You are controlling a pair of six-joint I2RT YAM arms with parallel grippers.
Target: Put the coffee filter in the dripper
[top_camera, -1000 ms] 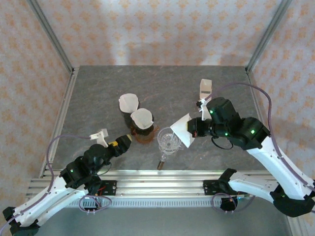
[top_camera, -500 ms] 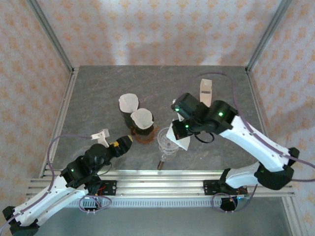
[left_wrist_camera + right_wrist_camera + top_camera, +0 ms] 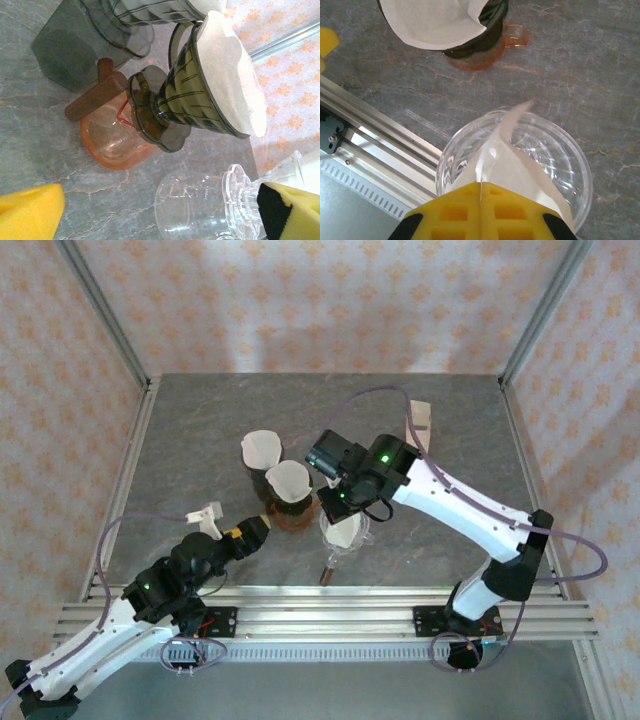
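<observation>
With right gripper (image 3: pixel 481 200), pinched tight the white folded paper coffee filter (image 3: pixel 512 160), held at the mouth of the clear ribbed glass dripper (image 3: pixel 559 146); with left gripper (image 3: pixel 252 530), hovered spread wide near the orange plastic cup (image 3: pixel 115 145)

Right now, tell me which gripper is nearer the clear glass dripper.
Right. The right gripper hangs over the clear glass dripper, shut on the filter; the left gripper sits open to its left.

Bright, even, diffuse light from above. Overhead, soft shadows lie under the arms (image 3: pixel 450 500) on the table (image 3: pixel 200 430); glare streaks the rail (image 3: pixel 300 592) at 6 o'clock. Wrist views: glass dripper (image 3: pixel 570 160) glints, white filter (image 3: pixel 515 170) nearly washes out, pad (image 3: pixel 30 210) at 7 o'clock looks soft.
</observation>
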